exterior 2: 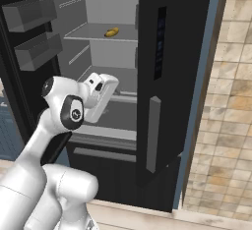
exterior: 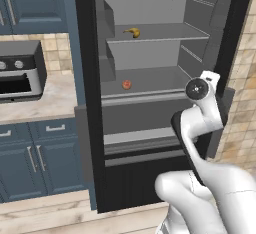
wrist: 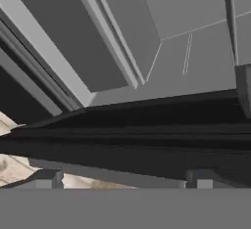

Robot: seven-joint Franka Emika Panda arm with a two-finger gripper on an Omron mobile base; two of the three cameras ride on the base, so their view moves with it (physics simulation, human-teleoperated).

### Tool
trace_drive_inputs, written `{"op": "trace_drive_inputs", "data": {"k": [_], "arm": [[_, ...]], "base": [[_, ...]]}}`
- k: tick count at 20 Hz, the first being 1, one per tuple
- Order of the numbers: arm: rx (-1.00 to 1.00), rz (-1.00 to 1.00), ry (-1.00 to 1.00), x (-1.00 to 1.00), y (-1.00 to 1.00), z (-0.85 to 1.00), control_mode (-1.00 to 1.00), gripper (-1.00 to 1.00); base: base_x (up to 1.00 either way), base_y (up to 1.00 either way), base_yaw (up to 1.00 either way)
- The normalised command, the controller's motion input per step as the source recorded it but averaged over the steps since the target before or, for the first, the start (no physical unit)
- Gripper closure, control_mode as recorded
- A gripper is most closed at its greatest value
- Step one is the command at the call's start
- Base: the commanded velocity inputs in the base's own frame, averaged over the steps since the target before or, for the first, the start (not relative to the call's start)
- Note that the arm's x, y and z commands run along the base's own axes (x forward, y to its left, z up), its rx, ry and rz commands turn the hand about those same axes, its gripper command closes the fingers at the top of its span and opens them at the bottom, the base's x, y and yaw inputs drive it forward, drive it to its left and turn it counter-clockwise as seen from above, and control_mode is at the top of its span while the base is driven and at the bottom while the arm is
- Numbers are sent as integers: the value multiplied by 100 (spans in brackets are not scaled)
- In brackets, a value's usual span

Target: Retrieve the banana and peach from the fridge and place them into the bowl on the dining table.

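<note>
Microwave (exterior: 17,75) sits far left on the counter; in the open fridge (exterior: 150,8) the banana (exterior: 132,32) lies on the upper shelf, the peach (exterior: 127,84) on the one below. Rightward, the arm is folded up, wrist at the opening, gripper (wrist: 122,180) fingers spread wide, holding nothing.

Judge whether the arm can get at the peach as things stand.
Probably yes. The fridge stands open on this side, the peach lies alone near the front edge of its shelf, and the pincer is open with nothing between them.
</note>
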Motion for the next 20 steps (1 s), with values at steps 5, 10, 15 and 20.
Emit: {"op": "trace_drive_inputs", "data": {"k": [5, 10, 15, 20], "arm": [[-11, 15, 10, 89, 7, -49, -100, -100], [-7, -2, 0, 89, -6, -45, -100, -100], [-8, -10, -1, 90, -13, -37, -100, -100], [-6, -18, -1, 48, -54, -5, -100, -100]], "base": [[0, 0, 0], [0, 0, 0], [0, 0, 0], [0, 0, 0]]}}
